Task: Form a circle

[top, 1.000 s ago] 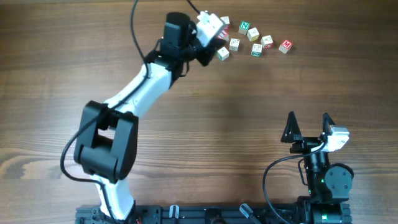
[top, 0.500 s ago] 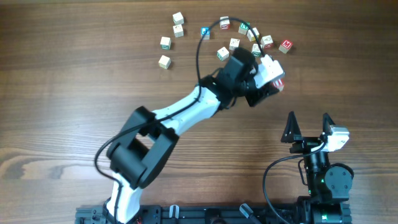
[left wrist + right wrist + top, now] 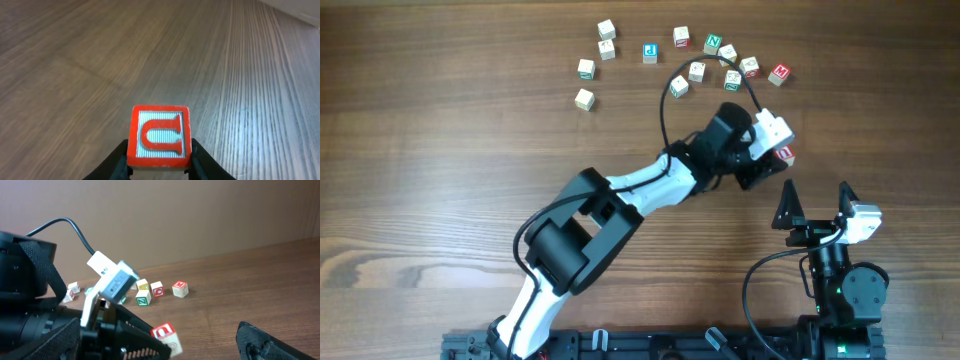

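Nearest me, the right claw [image 3: 815, 197] sat by its base with its jaws wide apart and nothing between them. Just beyond it, the left claw [image 3: 160, 152] was clamped on a small pale wooden cube with a red letter face [image 3: 160, 136], low over the brown wood-grain worktop [image 3: 440, 150]. I judged this the carrying step, with the next move being to set that cube down below the scatter's right end. Farthest off, the pale lettered cubes lay loosely scattered, bunched at the right, gapped at the left, the circle not yet formed.

Left fingers [image 3: 116, 162] cropped at bottom edge
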Robot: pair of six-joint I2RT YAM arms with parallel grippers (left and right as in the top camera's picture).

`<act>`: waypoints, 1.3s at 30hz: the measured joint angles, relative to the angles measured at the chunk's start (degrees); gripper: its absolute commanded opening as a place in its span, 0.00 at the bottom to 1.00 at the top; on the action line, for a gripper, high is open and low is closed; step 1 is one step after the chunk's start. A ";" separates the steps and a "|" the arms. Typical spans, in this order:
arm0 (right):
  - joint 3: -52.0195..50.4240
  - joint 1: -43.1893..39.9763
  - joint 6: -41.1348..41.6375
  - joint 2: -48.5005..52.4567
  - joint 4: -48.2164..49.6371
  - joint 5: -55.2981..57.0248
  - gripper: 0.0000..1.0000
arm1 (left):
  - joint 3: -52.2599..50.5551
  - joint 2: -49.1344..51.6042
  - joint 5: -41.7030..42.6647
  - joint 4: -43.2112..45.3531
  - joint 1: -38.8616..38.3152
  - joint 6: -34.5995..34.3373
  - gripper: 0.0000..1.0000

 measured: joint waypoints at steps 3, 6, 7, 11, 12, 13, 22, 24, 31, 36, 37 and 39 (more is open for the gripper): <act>0.00 0.00 0.00 0.02 0.00 0.00 1.00 | 0.02 1.40 -0.85 1.38 -0.83 -0.76 0.34; 0.00 0.00 0.00 0.02 0.00 0.00 1.00 | 0.00 4.50 -1.36 3.32 -0.85 -3.13 0.34; 0.00 0.00 0.00 0.02 0.00 0.00 1.00 | 0.00 5.14 -1.55 4.11 -0.85 -3.74 0.35; 0.00 0.00 0.00 0.02 0.00 0.00 1.00 | 0.00 5.64 -1.75 8.00 -0.87 -6.08 0.43; 0.00 0.00 0.00 0.00 0.00 0.00 1.00 | 0.00 5.66 -1.75 8.87 -0.87 -6.51 0.54; 0.00 0.00 0.00 0.02 0.00 0.00 1.00 | 0.00 5.66 -1.75 9.99 -0.87 -7.23 0.57; 0.00 0.00 0.00 0.02 0.00 0.00 1.00 | 0.02 7.58 -1.97 11.37 -1.09 -10.43 0.49; 0.00 0.00 0.00 0.02 0.00 0.00 1.00 | 0.02 7.58 -1.95 11.34 -1.07 -10.78 0.43; 0.00 0.00 0.00 0.02 0.00 0.00 1.00 | 0.02 7.58 -2.29 11.21 -1.09 -11.17 0.10; 0.00 0.00 0.00 0.02 0.00 0.00 1.00 | 0.81 7.52 -2.36 8.46 -0.83 -11.43 0.04; 0.00 0.00 0.00 0.02 0.00 0.00 1.00 | 0.94 7.52 -2.40 8.20 -0.61 -11.43 0.04; 0.00 0.00 0.00 0.02 0.00 0.00 1.00 | 1.01 7.50 -2.67 8.13 0.11 -11.43 0.04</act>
